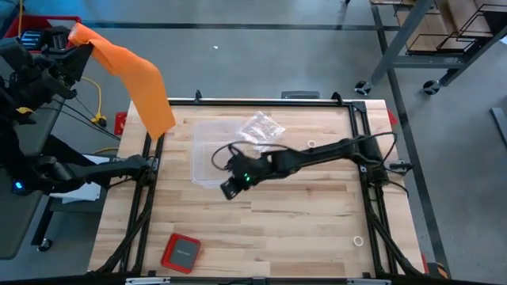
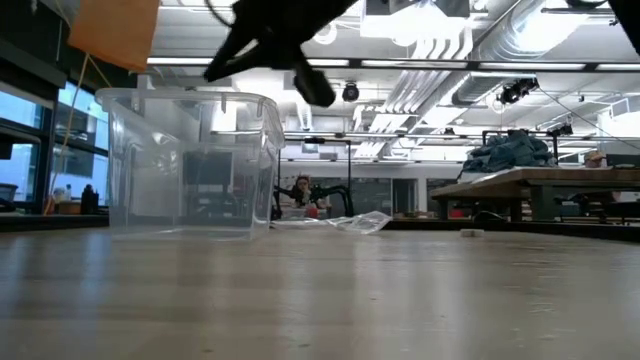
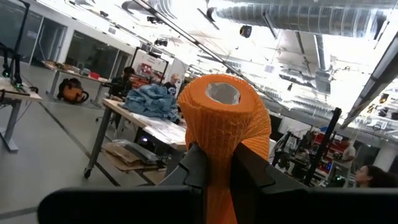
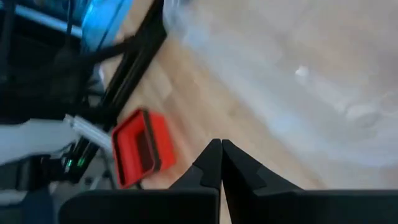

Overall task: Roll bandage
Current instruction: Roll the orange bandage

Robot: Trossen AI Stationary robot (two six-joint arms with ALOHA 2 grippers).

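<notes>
The orange bandage (image 1: 139,79) hangs as a wide band outside the table's far left corner, its loose end (image 1: 162,125) dangling above that corner. Its upper end is a roll (image 3: 224,118) with a hollow core. My left gripper (image 1: 73,38) is raised high there, shut on it. My right gripper (image 1: 228,188) hovers above the table's middle, beside a clear plastic container (image 1: 207,154), its fingers (image 4: 211,163) shut on nothing. My left gripper (image 3: 219,171) pinches the lower part of the bandage's roll (image 3: 217,155) between its two fingers (image 3: 196,171), one on each side. The roll's hollow end faces away from the gripper. The roll is lifted clear, high above the table, and the loose band hangs slack below it.
A crinkled clear plastic bag (image 1: 261,127) lies to the right of the container, toward the far edge. A small red square case (image 1: 181,252) sits near the table's front left. The container (image 2: 190,165) stands open-topped on the wood. Bare wood stretches along the right and near sides.
</notes>
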